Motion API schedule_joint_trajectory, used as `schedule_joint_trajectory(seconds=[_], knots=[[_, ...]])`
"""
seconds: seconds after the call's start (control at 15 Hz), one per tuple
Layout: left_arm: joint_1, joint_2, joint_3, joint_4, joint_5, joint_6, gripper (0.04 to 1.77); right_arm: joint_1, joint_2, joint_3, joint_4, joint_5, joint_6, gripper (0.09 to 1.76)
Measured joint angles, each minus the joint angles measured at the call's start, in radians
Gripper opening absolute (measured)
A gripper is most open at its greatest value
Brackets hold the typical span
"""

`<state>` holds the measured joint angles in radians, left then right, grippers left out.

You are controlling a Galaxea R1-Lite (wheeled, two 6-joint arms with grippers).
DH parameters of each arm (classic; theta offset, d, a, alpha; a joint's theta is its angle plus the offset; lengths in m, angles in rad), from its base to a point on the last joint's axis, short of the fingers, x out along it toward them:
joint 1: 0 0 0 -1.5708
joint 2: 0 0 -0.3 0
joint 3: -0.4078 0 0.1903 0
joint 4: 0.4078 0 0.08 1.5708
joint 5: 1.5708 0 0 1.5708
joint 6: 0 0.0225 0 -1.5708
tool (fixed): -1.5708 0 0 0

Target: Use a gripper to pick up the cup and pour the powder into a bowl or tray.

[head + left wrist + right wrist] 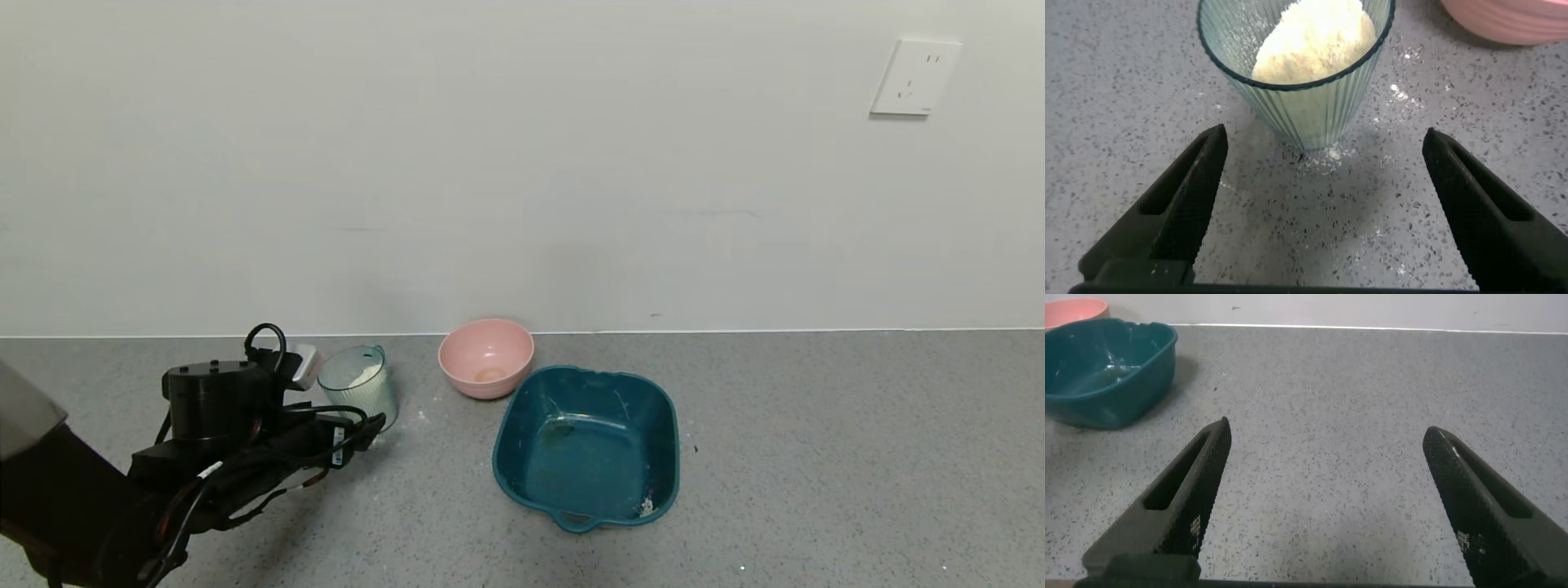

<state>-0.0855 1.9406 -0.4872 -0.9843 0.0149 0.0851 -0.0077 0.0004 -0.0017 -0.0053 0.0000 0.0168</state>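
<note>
The ribbed pale blue-green cup (359, 390) stands upright on the grey counter at the left, with white powder (360, 376) heaped inside. In the left wrist view the cup (1306, 98) and its powder (1315, 41) sit just beyond my fingers. My left gripper (371, 429) is open and empty, close in front of the cup, not touching it; it also shows in the left wrist view (1323, 143). The dark teal tray (665, 433) lies to the cup's right, near the middle. My right gripper (1327, 433) is open over bare counter and does not show in the head view.
A round pink bowl (486, 357) stands between cup and tray, near the wall. A small white object (305, 363) is mounted on my left wrist. Specks of spilled powder (1327, 155) lie at the cup's foot. The tray (1102, 371) also shows in the right wrist view.
</note>
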Motion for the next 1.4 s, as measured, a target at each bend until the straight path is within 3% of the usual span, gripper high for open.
schedule_joint_trajectory(seconds=[0.8,1.4], knots=[[0.012,0.15,-0.164,0.003,0.0,0.003,1.72,0.0,0.0,0.0,0.0,0.0,0.0,1.71],[0.023,0.194,-0.216,0.0,0.001,0.005,1.72,0.0,0.0,0.0,0.0,0.0,0.0,1.71]])
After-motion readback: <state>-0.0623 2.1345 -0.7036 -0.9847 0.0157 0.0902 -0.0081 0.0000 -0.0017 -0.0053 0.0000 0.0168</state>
